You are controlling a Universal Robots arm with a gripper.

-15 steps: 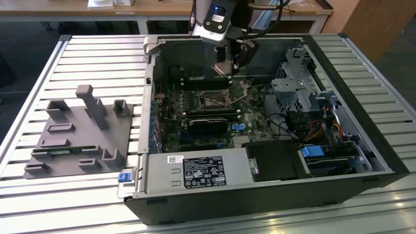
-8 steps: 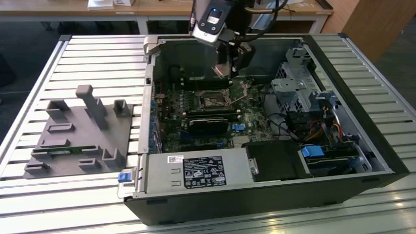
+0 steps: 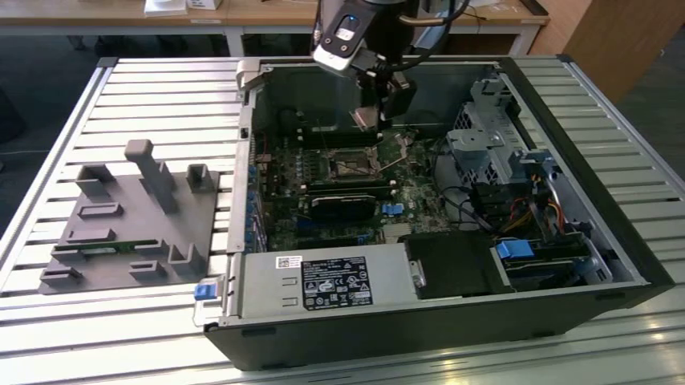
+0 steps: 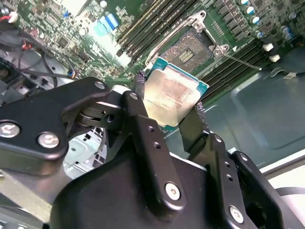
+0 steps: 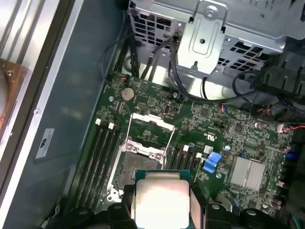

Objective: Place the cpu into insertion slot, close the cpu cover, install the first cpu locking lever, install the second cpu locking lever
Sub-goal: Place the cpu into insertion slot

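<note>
Above insertion slot (image 4: 190, 50) | gripper (image 4: 167, 102) angled down, clamping cpu (image 5: 161, 198) (seemingly tilted)

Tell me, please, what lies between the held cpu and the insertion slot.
Nothing: in the second wrist view the gripper holds the cpu near the insertion slot, the gap bare.

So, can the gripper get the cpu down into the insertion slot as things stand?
Probably yes. The gripper holds the cpu above the insertion slot, the cpu cover is swung open, and nothing shows between chip and socket.
</note>
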